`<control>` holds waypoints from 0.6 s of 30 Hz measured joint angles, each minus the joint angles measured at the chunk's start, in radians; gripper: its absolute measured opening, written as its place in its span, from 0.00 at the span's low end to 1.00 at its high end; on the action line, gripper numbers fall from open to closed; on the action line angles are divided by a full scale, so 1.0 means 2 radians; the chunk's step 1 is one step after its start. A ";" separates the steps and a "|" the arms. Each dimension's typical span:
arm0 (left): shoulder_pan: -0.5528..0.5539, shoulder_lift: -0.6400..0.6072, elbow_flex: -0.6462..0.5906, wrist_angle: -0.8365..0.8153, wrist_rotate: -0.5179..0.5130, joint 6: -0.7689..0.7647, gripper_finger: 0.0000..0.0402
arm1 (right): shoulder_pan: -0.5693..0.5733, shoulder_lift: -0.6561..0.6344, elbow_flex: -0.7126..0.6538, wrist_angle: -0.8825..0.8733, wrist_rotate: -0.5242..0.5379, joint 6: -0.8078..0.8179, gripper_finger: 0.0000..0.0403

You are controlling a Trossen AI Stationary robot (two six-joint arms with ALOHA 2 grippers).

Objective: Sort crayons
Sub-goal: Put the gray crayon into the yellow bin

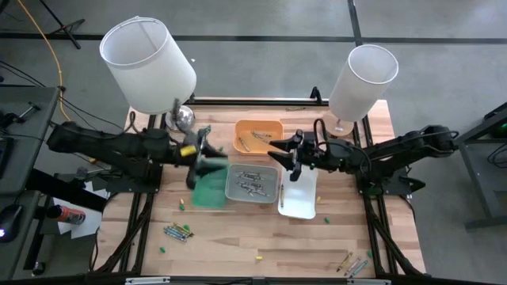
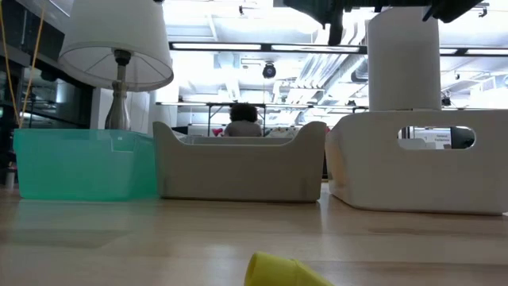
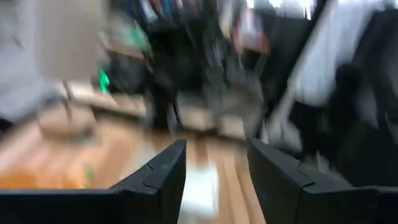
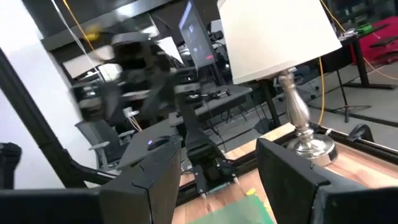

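Both pincers hang spread and empty: the left pincer [image 1: 207, 150] over the green tray [image 1: 210, 190], the right pincer [image 1: 283, 154] beside the orange tray [image 1: 258, 136]. Loose crayons [image 1: 178, 231] wait on the counter [image 1: 238, 245], so I'd guess each is between pickups.

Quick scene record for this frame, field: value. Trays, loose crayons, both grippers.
trays: orange tray, green tray, grey tray, white tray
grey tray contents: grey crayons
orange tray contents: a few crayons
loose crayons: cluster on left front of table; more at right front
left gripper: above green tray, jaws open, empty
right gripper: between orange and white trays, jaws open, empty
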 joint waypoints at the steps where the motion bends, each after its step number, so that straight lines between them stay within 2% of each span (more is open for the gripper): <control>1: -0.015 0.008 0.028 -0.069 0.001 0.001 0.38 | -0.002 0.000 0.000 -0.004 0.000 0.001 0.49; 4: -0.077 0.042 0.104 -0.270 0.000 -0.025 0.36 | -0.007 0.000 0.000 -0.015 0.000 0.001 0.49; 6: -0.130 0.065 0.131 -0.363 0.004 -0.068 0.35 | -0.011 0.000 0.000 -0.020 0.000 0.001 0.49; 8: -0.188 0.088 0.133 -0.423 0.016 -0.114 0.33 | -0.015 0.000 0.000 -0.025 0.000 0.001 0.49; 12: -0.307 0.133 0.105 -0.426 0.027 -0.207 0.31 | -0.021 0.000 0.000 -0.035 0.000 0.001 0.49; 15: -0.382 0.173 0.071 -0.367 0.018 -0.258 0.30 | -0.023 0.000 0.000 -0.042 0.000 0.001 0.49; 18: -0.430 0.216 0.040 -0.294 -0.006 -0.272 0.30 | -0.024 0.000 0.000 -0.044 0.000 0.001 0.49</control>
